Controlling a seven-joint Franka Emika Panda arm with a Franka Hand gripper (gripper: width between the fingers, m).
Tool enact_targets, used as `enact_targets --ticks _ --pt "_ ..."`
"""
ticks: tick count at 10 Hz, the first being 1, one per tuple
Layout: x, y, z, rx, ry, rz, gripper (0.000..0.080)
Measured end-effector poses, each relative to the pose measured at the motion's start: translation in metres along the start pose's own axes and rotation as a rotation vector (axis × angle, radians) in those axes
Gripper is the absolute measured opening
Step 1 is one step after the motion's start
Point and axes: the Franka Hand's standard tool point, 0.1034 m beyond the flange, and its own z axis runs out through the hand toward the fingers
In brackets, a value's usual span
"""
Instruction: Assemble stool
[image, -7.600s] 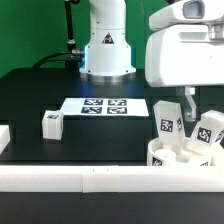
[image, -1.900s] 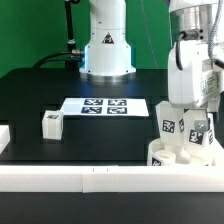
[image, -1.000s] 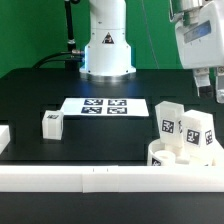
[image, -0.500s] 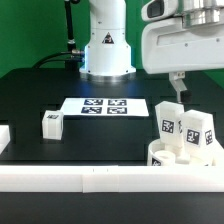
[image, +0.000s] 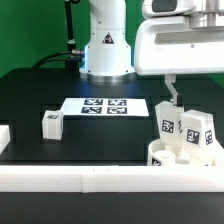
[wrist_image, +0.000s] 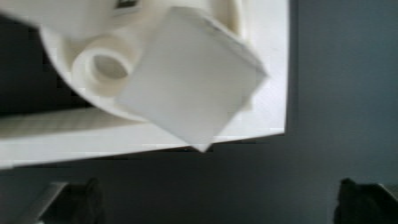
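I have the end effector (wrist_image: 217, 198) released. In the wrist view its two dark fingertips (wrist_image: 71, 196) stand wide apart with only dark counter between them, and nothing is held. In the exterior view the arm's white hand hangs above the stool parts on that view's right. One finger (image: 171, 90) points down just above the left upright leg without touching it.

The seat (image: 164, 158) sits on the black counter (image: 30, 95) at the exterior view's right, close behind the long white border bar (image: 100, 178). Two legs stand upright out of it. One leg (image: 167, 120) is toward the exterior view's left and the other leg (image: 201, 132) is beside it on the right. Each shows a black-and-white square tag facing my camera. The tags are block patterns, and I can read no letters or numbers on them.

In the wrist view I see a round hole (wrist_image: 111, 65) in the seat and a white leg end turned corner-on beside it.

The third leg (image: 52, 123) lies on the counter well apart from the seat, on the exterior view's left. It also carries a tag. Behind it, the marker board (image: 72, 104) lies flat with its cluster of tags. The arm's white base (image: 106, 50) bears a small dark emblem, too small to read.
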Motion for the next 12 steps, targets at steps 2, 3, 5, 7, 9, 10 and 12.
enact_targets --ticks 2,3,5,7,9,10,12 --pt "-0.002 0.001 0.002 0.001 -0.009 -0.222 0.0649" --pt "-0.003 -0.003 0.002 -0.006 -0.011 -0.353 0.0649" --pt "-0.002 -0.001 0.001 -0.012 -0.011 -0.506 0.0649" --pt "-0.001 0.005 0.001 -0.04 -0.02 -0.7 0.0649" --pt "-0.004 0.009 0.001 -0.032 -0.062 -0.677 0.0649" --pt "-0.004 0.01 0.002 -0.035 -0.051 -0.683 0.0649" --pt "-0.019 0.003 0.004 -0.045 -0.179 -0.645 0.0649"
